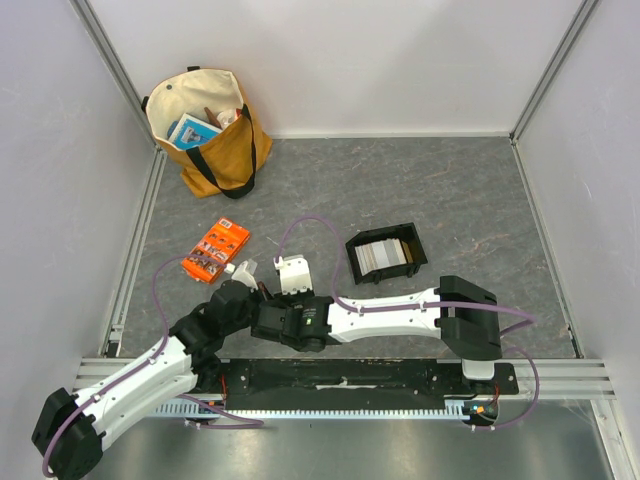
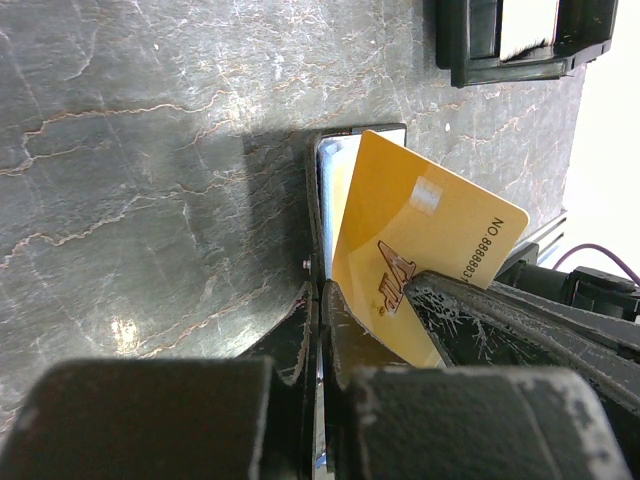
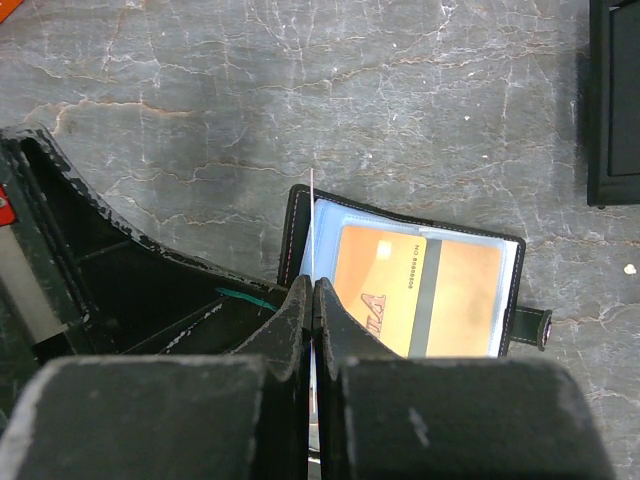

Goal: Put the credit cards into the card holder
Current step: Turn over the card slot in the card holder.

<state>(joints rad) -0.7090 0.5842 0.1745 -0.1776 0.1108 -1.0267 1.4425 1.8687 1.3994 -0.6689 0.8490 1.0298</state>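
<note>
So the card holder is held open above the counter, with the black tray at its 2 o'clock. Left hand pinches its cover, probably so it can't fold shut. The right hand pinches an orange credit card, angled toward a slot.

Bright, even light comes from above; shadows on the table are soft (the darkest lies beside the card holder). Both wrist views blur their own near fingers; the credit card is sharp.
</note>
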